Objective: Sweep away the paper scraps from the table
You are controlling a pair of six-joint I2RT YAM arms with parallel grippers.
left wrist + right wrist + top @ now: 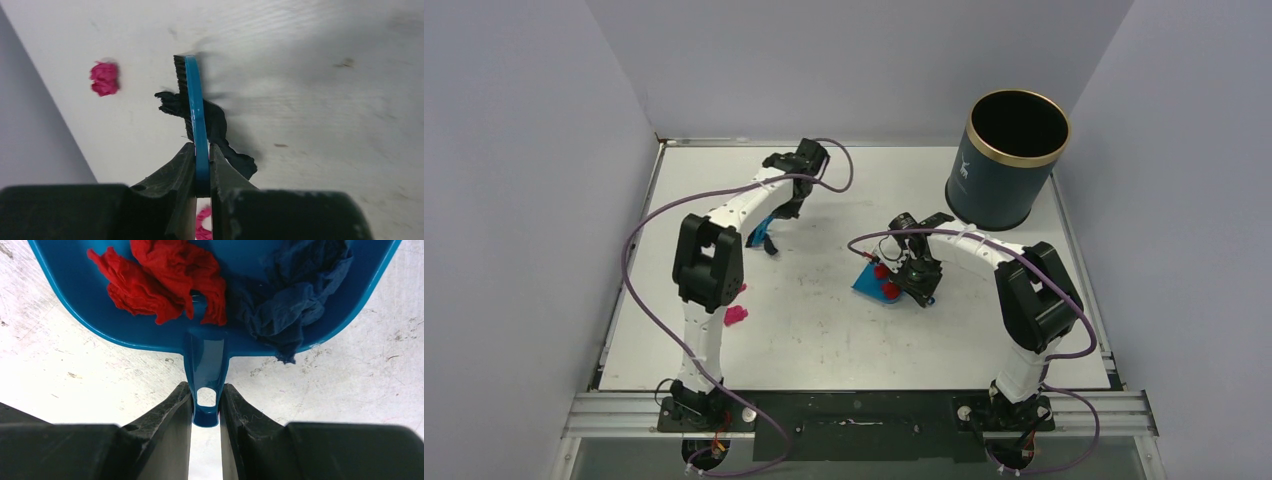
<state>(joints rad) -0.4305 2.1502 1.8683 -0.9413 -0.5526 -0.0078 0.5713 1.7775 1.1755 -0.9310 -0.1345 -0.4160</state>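
Note:
My left gripper [776,214] [201,150] is shut on the small blue hand brush [195,107], held bristles-down at the table's [844,335] back left. A black paper scrap [222,132] lies right against the brush; it also shows in the top view [770,246]. A magenta-pink scrap [104,78] lies apart on the table, and another [202,227] shows beneath my fingers. Pink scraps [736,316] lie by the left arm. My right gripper [906,283] [206,400] is shut on the handle of the blue dustpan [100,315], which holds red scraps [165,275] and a dark blue scrap [290,295].
A dark cylindrical bin [1009,160] with a gold rim stands at the back right, just behind the right arm. Grey walls close in the table on the left, back and right. Purple cables loop off both arms.

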